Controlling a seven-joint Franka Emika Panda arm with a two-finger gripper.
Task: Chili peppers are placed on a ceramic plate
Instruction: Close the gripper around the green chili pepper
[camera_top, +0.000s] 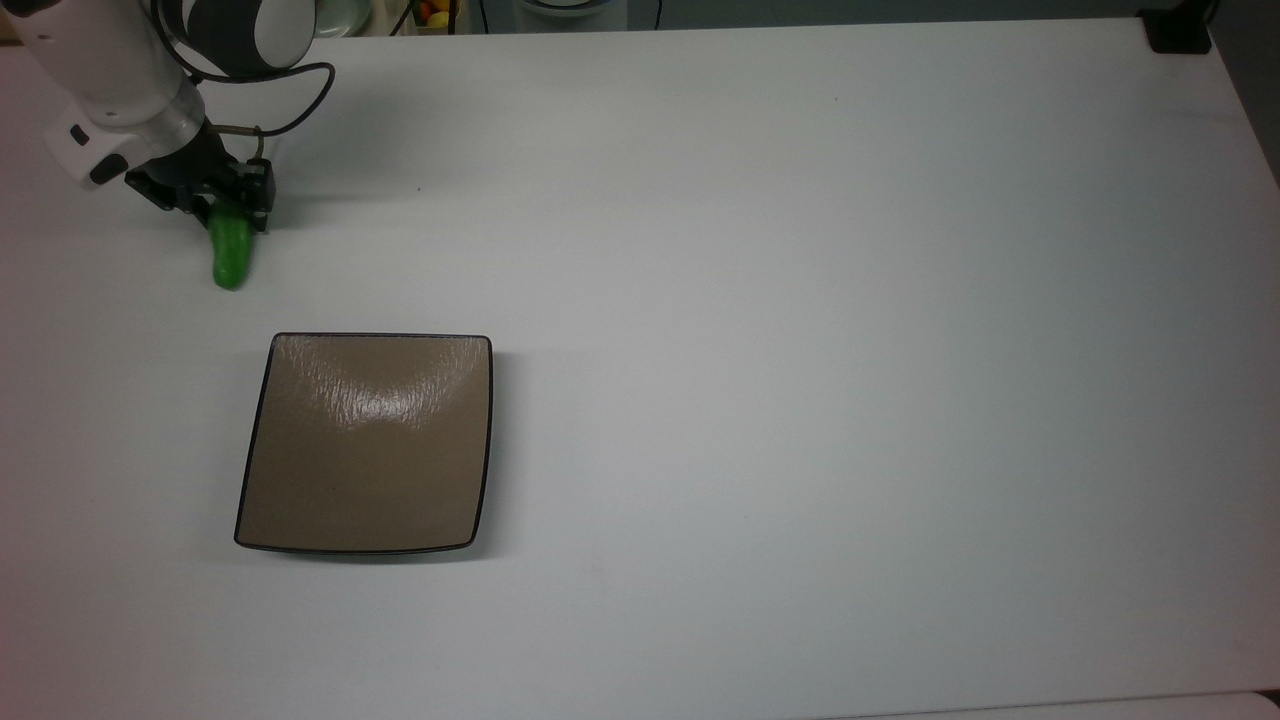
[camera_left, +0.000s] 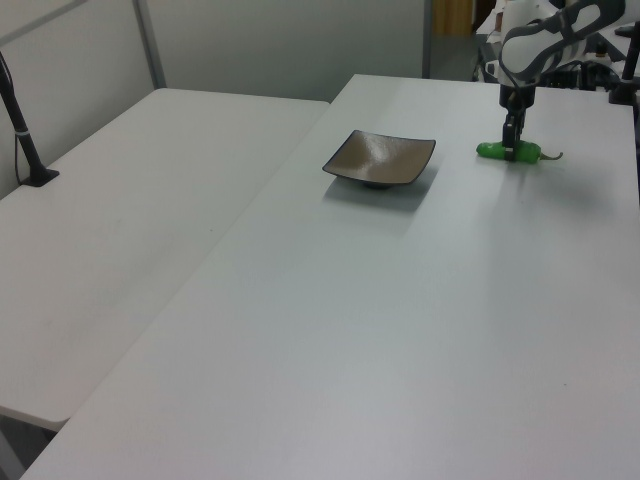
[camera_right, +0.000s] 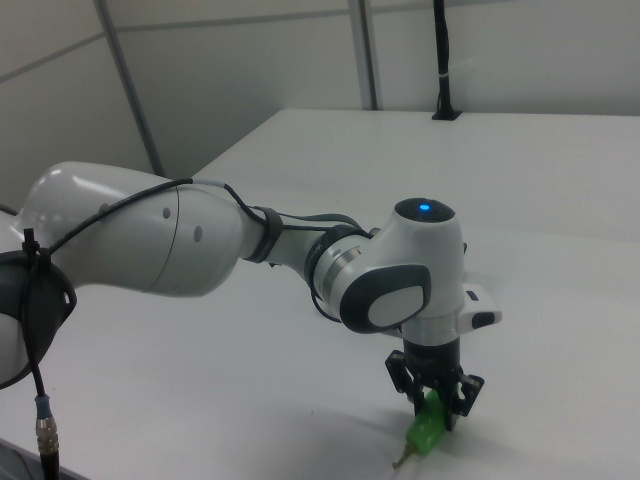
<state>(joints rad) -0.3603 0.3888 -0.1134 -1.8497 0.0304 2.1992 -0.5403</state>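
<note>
Arm (camera_right: 180, 240) low — gripper (camera_top: 228, 203) pointing down, clamped.

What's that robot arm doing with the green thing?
The robot arm's pincer is closed around the middle of a green chili pepper that lies on the white table. It is getting ready to lift it. The square brown ceramic plate sits close by on the same table with nothing on it yet, so the pepper has not been put there so far.

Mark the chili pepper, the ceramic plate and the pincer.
chili pepper (camera_top: 231, 255): top view, green body below the pincer.
ceramic plate (camera_top: 365, 470): top view, bare tan centre.
pincer (camera_top: 225, 203): top view, between its fingertips.
</note>
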